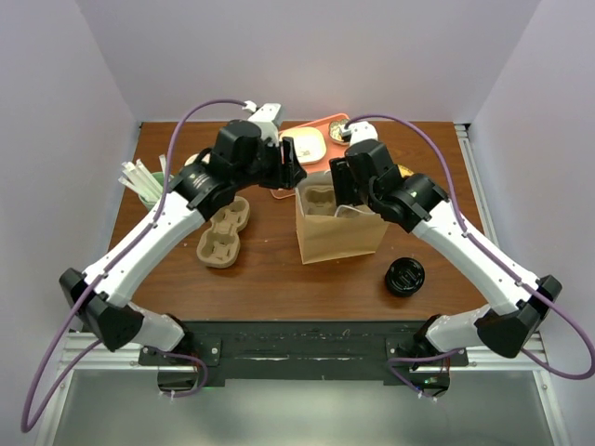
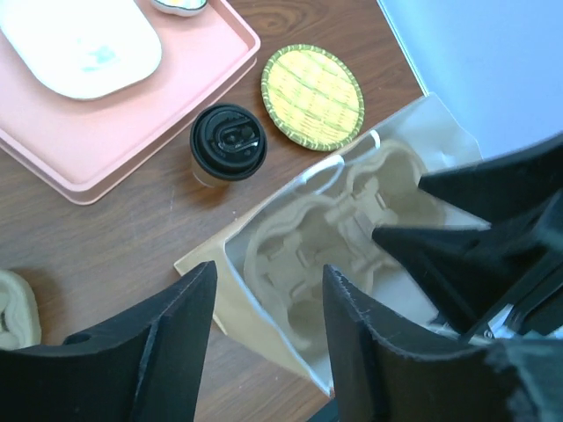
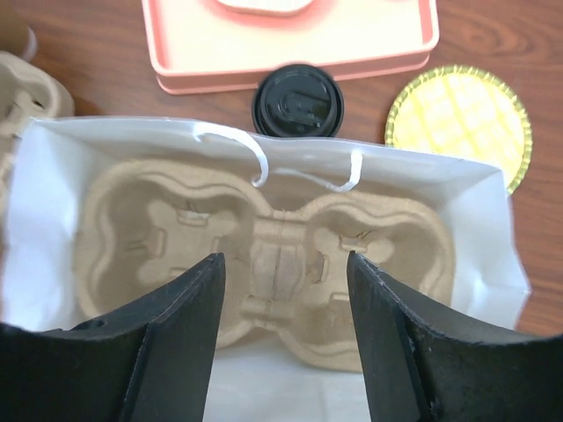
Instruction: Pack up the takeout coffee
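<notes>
Standing upright, takeout coffee [image 2: 229, 145] sits beyond left end effector [image 2: 268, 294].

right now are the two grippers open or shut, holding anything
left gripper: open, holding nothing, above the brown paper bag
right gripper: open, holding nothing, above the same bag

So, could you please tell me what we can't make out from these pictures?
Top view: the takeout coffee is hidden; the left gripper and right gripper crowd over that spot.
Right wrist view: only the coffee's lid shows; the cup beneath is out of sight.
Both wrist views: the pink tray runs off the picture's edge.
All views: the floor of the brown bag lies hidden under the cup carrier.
</notes>
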You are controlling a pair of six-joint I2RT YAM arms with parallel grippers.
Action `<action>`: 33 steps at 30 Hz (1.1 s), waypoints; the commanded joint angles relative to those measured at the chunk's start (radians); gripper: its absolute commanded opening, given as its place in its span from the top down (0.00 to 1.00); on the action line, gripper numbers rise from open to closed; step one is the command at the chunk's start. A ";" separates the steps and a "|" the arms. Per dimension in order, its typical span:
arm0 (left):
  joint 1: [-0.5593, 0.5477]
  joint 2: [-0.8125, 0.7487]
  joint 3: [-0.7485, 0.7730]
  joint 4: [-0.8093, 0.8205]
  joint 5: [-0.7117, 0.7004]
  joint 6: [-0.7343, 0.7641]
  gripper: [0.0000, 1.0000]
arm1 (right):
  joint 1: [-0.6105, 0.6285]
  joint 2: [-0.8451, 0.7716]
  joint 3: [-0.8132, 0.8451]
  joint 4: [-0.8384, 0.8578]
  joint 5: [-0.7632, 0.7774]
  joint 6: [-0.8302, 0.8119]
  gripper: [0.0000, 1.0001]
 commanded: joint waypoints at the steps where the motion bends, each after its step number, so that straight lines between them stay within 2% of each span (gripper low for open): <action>1: 0.007 -0.061 -0.044 0.046 0.053 0.014 0.41 | -0.003 -0.008 0.083 -0.053 0.009 -0.013 0.39; 5: 0.007 -0.031 -0.055 0.029 0.119 -0.006 0.41 | -0.002 0.002 0.091 -0.030 0.000 -0.049 0.41; 11: 0.005 0.022 -0.069 0.052 0.168 -0.038 0.46 | -0.003 0.007 -0.009 -0.010 -0.038 -0.009 0.45; 14: 0.005 0.055 -0.046 -0.003 0.154 -0.009 0.52 | -0.003 -0.008 -0.098 0.048 -0.037 0.008 0.48; 18: 0.005 0.084 -0.010 -0.089 0.133 0.028 0.70 | -0.006 -0.001 -0.198 0.126 -0.027 0.010 0.50; 22: 0.004 0.081 -0.004 -0.097 0.116 0.029 0.78 | -0.008 0.027 -0.245 0.148 -0.006 0.026 0.52; 26: 0.005 0.077 0.008 -0.097 0.119 0.026 0.76 | -0.009 0.029 -0.271 0.171 0.011 0.028 0.52; 29: 0.005 0.074 0.020 -0.100 0.125 0.020 0.68 | -0.009 0.032 -0.294 0.194 0.032 0.023 0.52; 33: 0.005 0.065 0.056 -0.123 0.105 0.000 0.52 | -0.009 0.041 -0.322 0.223 0.049 0.030 0.53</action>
